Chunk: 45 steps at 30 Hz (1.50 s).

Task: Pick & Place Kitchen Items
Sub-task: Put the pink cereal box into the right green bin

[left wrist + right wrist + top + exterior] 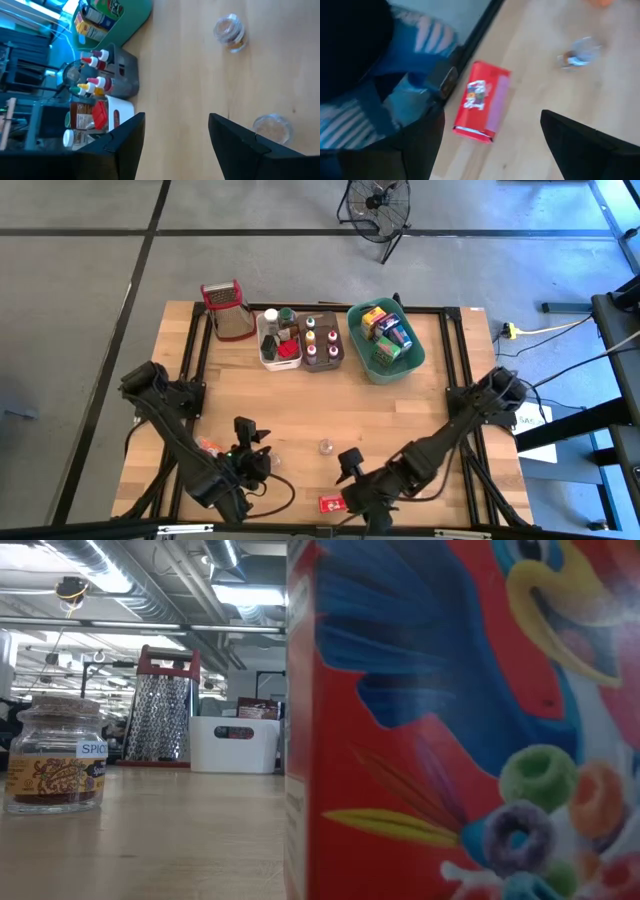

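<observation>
Near the table's (420, 395) front edge, the red box (329, 503) is being hovered over by the right gripper (492, 150), fingers apart like the empty left gripper's (175, 145), and could be knocked off if nudged.

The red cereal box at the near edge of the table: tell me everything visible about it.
The red cereal box looks like printed cardboard: glossy red, with a blue bird and coloured cereal rings on its face, seen close in the low view. It stands upright on the wooden table, near the front edge, in front of the right gripper, whose fingers are open and not touching it. It seems closed and undamaged. Nothing else touches it.
</observation>
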### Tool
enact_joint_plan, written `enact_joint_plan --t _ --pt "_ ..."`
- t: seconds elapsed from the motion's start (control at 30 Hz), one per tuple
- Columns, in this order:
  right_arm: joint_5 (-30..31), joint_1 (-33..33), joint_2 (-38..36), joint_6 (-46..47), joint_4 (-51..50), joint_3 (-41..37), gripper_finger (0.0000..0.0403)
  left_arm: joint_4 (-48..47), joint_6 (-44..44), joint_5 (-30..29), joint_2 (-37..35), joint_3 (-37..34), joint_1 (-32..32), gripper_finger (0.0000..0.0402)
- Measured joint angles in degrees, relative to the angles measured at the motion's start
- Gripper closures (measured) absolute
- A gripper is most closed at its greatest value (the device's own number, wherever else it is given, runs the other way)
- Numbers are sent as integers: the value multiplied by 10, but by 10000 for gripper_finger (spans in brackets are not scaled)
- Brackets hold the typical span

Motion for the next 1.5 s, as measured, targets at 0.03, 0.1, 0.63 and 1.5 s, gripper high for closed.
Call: enact_joint_plan --t 0.03,0.1,0.63,1.5 --pt "-20 -6 5 -8 2 0 70 -2 -1 -1 0 -5 0 187" --pt "-59 -19 16 -22 18 0 70 1 -6 -2 0 -8 0 189" --pt "-129 -33 37 -66 49 0 70 5 -9 -3 0 -9 -2 187" --pt "-222 -66 74 -120 81 0 70 7 -4 -6 0 -9 -1 187"
